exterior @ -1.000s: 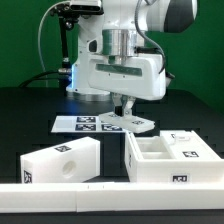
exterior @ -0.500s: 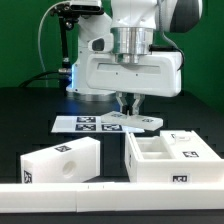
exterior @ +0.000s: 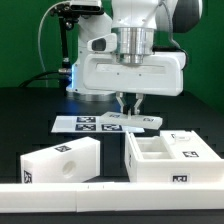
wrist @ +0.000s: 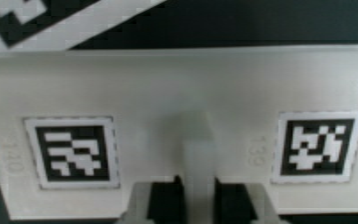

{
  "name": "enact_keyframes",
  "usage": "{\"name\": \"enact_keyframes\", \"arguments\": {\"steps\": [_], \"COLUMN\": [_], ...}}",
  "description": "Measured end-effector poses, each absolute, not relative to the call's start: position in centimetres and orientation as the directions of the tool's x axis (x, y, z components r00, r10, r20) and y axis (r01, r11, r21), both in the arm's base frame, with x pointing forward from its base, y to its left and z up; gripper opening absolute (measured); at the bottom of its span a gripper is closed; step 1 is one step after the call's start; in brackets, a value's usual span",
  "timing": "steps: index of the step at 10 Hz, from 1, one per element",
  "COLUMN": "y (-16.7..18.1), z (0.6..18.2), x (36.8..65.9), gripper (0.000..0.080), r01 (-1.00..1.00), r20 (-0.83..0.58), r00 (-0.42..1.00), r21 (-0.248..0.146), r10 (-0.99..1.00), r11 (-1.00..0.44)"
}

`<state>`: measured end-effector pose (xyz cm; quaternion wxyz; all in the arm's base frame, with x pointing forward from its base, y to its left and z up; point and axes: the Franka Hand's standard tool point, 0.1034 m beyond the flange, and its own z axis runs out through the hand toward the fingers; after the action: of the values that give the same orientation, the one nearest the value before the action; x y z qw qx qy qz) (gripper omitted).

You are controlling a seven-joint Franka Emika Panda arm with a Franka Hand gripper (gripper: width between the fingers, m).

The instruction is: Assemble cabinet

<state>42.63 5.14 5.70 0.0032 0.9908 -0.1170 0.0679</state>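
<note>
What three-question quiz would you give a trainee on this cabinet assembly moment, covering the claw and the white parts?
1. True or false: the claw is shut.
2. Pick one: the white block with a round hole lies toward the exterior view's A left; B right; C far back.
3. Fill in: in the wrist view, the flat white panel under the claw shows ___ marker tags.
Key: 1 true; 2 A; 3 two.
</note>
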Motion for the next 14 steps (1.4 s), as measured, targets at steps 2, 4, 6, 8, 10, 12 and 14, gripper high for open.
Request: {"name": "enact_keyframes", "arguments": {"steps": [2,4,6,8,10,12,14], "y": [6.2,7.6,7.3,8.9,10.6,10.2,10.1], "z": [6.7,6.7,6.7,6.8,7.4,7.2,7.2], "x": [43.1,42.4,42.5,42.8,44.0,43.8,43.9], "gripper": [0.0062,0.0062,0.0062,0.0062,0.0062,0.0062,0.0062], "r01": [0.020,0.187,0.312,0.501,0.761,0.809,0.883], "r20": [0.189,0.185,0.175,0.167,0.123,0.103,0.071], "r00": [0.982,0.964,0.931,0.842,0.619,0.556,0.428], "r21": [0.011,0.043,0.072,0.108,0.152,0.162,0.178], "r10": [0.022,0.192,0.320,0.513,0.776,0.825,0.901], "r11": [-1.000,-0.981,-0.947,-0.858,-0.631,-0.566,-0.433]}}
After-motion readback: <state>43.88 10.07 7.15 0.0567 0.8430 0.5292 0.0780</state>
